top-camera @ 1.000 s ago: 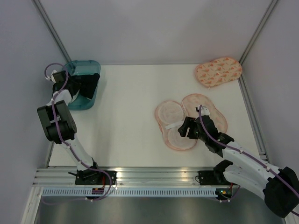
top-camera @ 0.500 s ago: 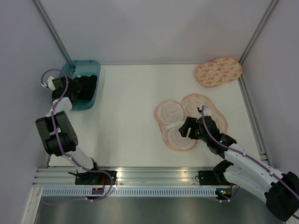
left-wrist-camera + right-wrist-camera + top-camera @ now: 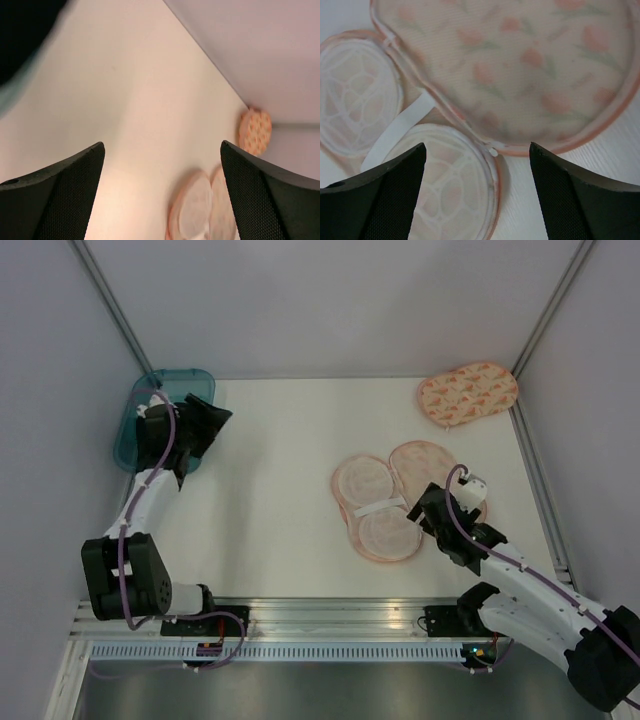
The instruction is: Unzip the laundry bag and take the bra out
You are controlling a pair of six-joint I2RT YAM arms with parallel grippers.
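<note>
Laundry bag (image 3: 372,482), unzipped and spread flat at 4 o'clock on the worktop (image 3: 280,490), beneath the right tool (image 3: 477,148), fingers wide, gripping nothing. Left tool (image 3: 161,146) likewise wide and empty at 10 o'clock by the teal bin (image 3: 133,425); black bra (image 3: 20,30) blurred there.

Two pale peach, orange-printed fabric pouches show: one open pouch (image 3: 395,495) and one closed pouch (image 3: 467,392). One white strap (image 3: 395,132) crosses the open one. There is one teal plastic tub (image 3: 128,425) and one soft black garment (image 3: 20,30), blurred in the left wrist view.
</note>
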